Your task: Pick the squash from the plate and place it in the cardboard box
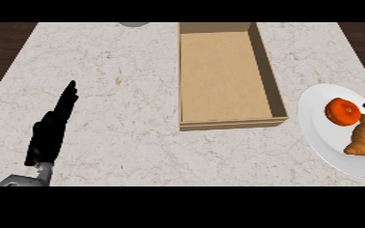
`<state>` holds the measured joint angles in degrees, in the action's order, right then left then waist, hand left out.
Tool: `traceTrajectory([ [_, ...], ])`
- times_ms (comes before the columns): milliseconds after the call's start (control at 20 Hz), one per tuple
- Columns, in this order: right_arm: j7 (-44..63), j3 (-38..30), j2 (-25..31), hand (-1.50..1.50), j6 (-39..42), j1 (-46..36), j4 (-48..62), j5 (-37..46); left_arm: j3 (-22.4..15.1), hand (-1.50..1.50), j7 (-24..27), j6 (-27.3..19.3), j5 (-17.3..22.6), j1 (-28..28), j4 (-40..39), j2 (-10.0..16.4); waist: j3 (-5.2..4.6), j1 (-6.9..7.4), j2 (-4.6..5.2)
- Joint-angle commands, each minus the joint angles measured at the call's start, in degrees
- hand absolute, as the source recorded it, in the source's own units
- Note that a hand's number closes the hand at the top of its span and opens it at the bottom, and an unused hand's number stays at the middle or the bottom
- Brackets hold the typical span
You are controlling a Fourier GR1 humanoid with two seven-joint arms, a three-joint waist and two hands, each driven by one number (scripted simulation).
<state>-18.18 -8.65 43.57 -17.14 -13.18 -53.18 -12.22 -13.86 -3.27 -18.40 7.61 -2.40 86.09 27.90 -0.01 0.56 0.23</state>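
A white plate (317, 125) lies at the right edge of the head view, partly cut off. On it rests a tan-orange croissant (358, 140), only partly in view, beside a round red-orange fruit (342, 111). An open cardboard box (269, 82) with nothing inside stands in the middle of the counter, left of the plate. My left hand (50, 125) rests at the lower left with its fingers straight, far from the box and plate. No right hand shows.
The pale marble counter (121, 77) spreads around the box. A grey round object (134, 24) peeks in at the far edge. Dark floor shows past the counter's far corners.
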Motion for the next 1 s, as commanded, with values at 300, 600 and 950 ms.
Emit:
traceTrajectory([
  [300,18.81,14.53,17.47,-1.50,23.00,0.94,-2.64,10.17,-1.31,0.00,-0.30,-1.36,-2.10,0.72,0.60,-1.92,-0.22,0.08,-0.30],
  [600,30.25,19.05,13.56,-1.50,31.62,-7.14,-4.65,11.71,0.05,0.00,-2.80,-0.24,-2.49,-1.67,0.74,-2.00,0.00,0.46,-0.09],
  [950,42.05,18.46,6.58,-1.50,26.70,-3.75,-12.49,17.18,2.66,0.00,0.95,2.38,-3.89,1.72,-0.84,-3.62,-0.01,-0.49,-0.29],
])
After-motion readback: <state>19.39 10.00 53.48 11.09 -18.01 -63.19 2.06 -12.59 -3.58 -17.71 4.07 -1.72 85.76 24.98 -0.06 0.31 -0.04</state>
